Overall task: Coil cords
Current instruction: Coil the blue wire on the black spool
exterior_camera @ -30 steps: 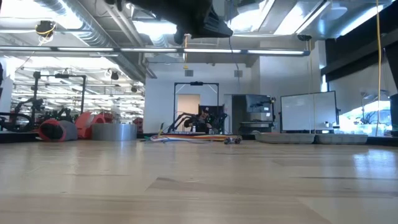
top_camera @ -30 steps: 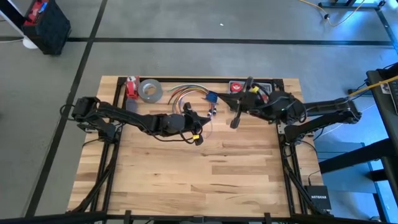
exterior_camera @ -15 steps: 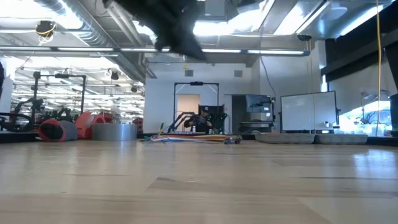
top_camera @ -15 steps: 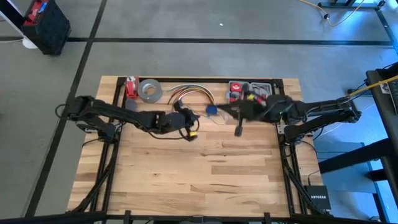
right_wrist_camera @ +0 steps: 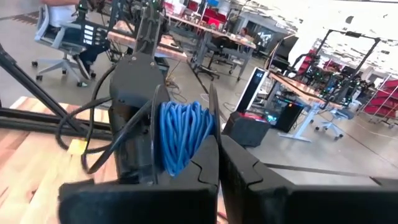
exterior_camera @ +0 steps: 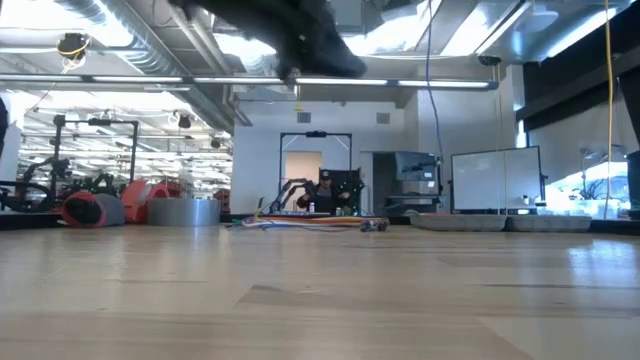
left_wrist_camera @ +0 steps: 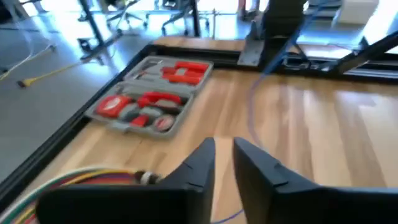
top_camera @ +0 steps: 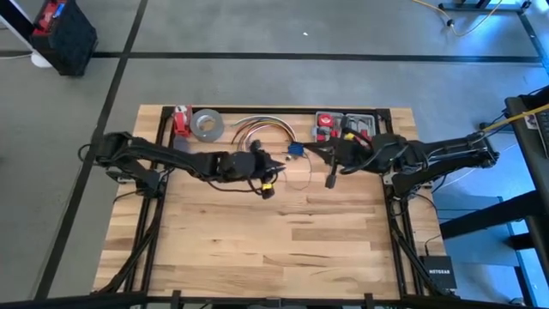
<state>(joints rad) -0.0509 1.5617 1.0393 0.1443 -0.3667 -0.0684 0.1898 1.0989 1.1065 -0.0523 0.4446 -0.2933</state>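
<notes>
Wood-plank table, both arms meeting above its far middle.
Right gripper: dark fingers pressed together, clamped at the cords, a tight blue coil of thin wire bunched against them, with one fine strand hanging down toward the boards. Left gripper, just beside it: blunt black fingers a narrow gap apart, nothing visible between them. Further out: flat grey tool case with red-handled tools, arched bundle of orange, red and white cables, grey tape roll at the far edge.
</notes>
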